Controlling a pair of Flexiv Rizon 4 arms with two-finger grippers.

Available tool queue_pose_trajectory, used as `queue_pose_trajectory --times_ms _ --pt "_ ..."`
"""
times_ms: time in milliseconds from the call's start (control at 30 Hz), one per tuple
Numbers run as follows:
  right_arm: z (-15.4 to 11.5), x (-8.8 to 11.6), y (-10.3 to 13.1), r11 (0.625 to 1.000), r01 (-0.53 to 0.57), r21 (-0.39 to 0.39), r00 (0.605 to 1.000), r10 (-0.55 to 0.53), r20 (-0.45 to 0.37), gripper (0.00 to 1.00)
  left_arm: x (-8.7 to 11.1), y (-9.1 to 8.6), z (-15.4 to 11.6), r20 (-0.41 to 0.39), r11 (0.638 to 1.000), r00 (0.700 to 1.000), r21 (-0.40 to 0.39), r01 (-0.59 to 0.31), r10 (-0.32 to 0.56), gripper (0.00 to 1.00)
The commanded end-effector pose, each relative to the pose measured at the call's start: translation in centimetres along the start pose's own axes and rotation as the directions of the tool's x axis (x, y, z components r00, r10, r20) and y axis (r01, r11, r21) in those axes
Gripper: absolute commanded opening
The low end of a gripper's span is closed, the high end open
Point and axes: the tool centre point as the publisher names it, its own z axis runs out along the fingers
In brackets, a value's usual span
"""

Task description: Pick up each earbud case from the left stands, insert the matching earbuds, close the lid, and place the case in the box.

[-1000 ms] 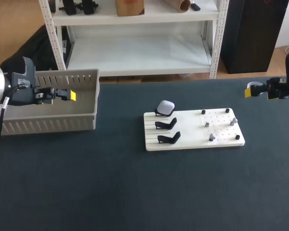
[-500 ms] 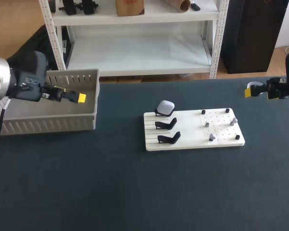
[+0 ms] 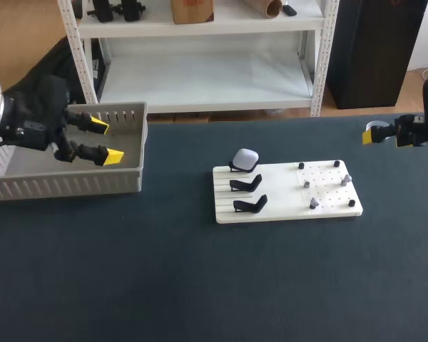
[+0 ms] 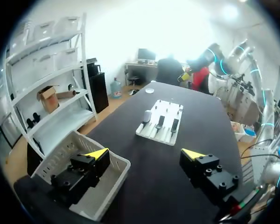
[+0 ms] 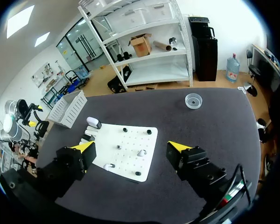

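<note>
A white earbud case (image 3: pixel 245 157) sits on the rearmost of three black stands on the left half of a white board (image 3: pixel 285 208); the other two stands (image 3: pixel 247 194) are bare. Small grey earbuds (image 3: pixel 313 203) rest on the board's pegged right half. My left gripper (image 3: pixel 105 141) hangs open over the grey box (image 3: pixel 64 182), far left of the board. In its wrist view the left gripper (image 4: pixel 145 154) is empty, with the box (image 4: pixel 109 191) under one finger and the case (image 4: pixel 147 115) well ahead. My right gripper (image 3: pixel 376 134) is open and empty at the table's right edge, off to the right of the board (image 5: pixel 147 165) and case (image 5: pixel 93 122).
A small clear dish (image 5: pixel 193 100) stands on the dark table beyond the board, near the right arm. The box (image 5: pixel 67 108) lies past the board's stand side. Bare dark tabletop (image 3: pixel 214 285) stretches in front of the board.
My left gripper has turned over the box, so its two yellow tips now show spread apart, and it has shifted slightly left. The right arm and the case have not moved.
</note>
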Motion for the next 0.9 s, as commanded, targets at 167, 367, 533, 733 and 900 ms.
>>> queue_pose_trajectory --times_ms 167,367,533,733,900 --pt "0.0 0.0 0.0 1.0 0.001 -0.001 1.0 -0.001 -0.001 1.0 -0.2 0.4 2.3 0.035 0.984 0.998 0.169 -0.064 0.059 1.0" --pt "0.0 0.0 0.0 1.0 0.001 -0.001 1.0 -0.001 -0.001 1.0 -2.3 0.5 6.7 0.008 0.996 1.0 0.086 -0.02 0.019 1.0" --pt "0.0 0.0 0.0 1.0 0.001 -0.001 1.0 -0.001 -0.001 1.0 -3.7 0.5 11.1 0.026 0.994 0.998 0.086 -0.066 0.064 1.0" --pt "0.0 0.0 0.0 1.0 0.001 -0.001 1.0 -0.001 -0.001 1.0 -4.1 1.1 15.1 0.052 0.985 0.99 0.103 -0.137 0.133 1.0" --pt "0.0 0.0 0.0 1.0 0.001 -0.001 1.0 -0.001 -0.001 1.0 -4.6 0.9 17.8 0.077 0.98 0.986 0.121 -0.157 0.148 1.0"
